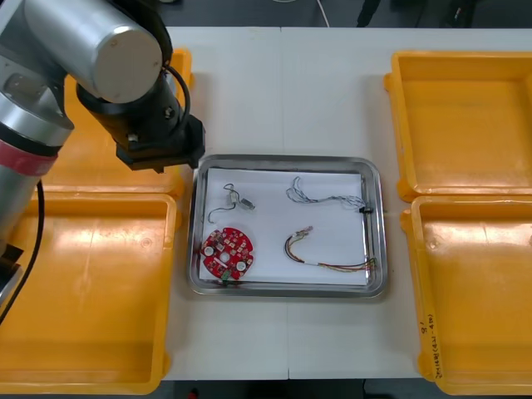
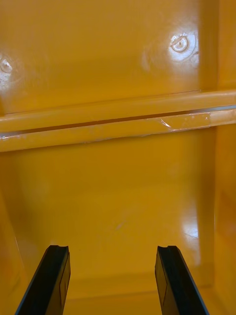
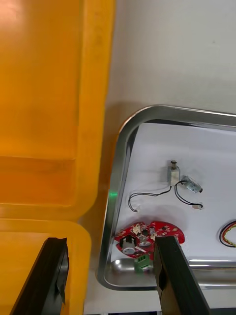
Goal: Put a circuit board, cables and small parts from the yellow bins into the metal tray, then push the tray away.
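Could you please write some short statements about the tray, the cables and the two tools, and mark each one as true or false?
1. The round red circuit board lies inside the shiny metal tray. True.
2. The left tool holds the red and yellow cable. False: the left tool is open and empty, at the tray's left edge; this cable lies in the tray.
3. The twisted blue and white cable lies in a bin on the right side. False: it lies in the tray, in its far right part.
4. The right tool is open and empty over a yellow bin. True.
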Controlling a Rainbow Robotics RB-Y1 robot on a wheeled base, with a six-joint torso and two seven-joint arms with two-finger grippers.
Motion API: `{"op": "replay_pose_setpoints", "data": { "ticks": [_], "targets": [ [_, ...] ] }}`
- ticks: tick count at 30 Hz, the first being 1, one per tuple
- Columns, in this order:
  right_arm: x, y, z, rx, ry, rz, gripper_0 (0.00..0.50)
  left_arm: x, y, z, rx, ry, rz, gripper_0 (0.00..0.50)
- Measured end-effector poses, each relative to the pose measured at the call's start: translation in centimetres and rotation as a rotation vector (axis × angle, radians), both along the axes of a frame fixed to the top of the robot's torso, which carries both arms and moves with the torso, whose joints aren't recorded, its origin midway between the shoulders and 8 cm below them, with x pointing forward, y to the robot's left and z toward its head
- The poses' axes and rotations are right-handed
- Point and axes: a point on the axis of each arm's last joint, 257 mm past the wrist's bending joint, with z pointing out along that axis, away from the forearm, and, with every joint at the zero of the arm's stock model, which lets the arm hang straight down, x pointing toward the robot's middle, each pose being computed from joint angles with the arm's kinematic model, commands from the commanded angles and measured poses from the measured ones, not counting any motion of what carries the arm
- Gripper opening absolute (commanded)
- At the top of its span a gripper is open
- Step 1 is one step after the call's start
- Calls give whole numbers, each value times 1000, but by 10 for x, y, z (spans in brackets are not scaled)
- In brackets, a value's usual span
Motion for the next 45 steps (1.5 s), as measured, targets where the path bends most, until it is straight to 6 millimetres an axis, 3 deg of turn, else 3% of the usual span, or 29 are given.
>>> {"op": "replay_pose_setpoints", "data": {
  "ticks": [8,14,18,25,29,35,45],
  "targets": [
    [-6,-4,1,-16,23,3,500,7,35,30,-21,-42,30,500],
    [-16,-3,5,-47,51,24,500,11,61,48,36,-91,-90,500],
    [-18,3,13,-77,40,52,500,7,78,52,69,-111,-151,500],
    [-17,23,25,-69,3,78,500,-4,106,55,61,-147,-111,500],
    [-10,50,32,-77,-16,161,500,-14,118,52,49,-165,-97,500],
    [-3,109,37,-73,-11,352,500,-34,132,36,49,-162,-85,500],
    [-7,190,34,-164,0,635,500,-68,156,17,44,-153,-47,500]
  ]
}}
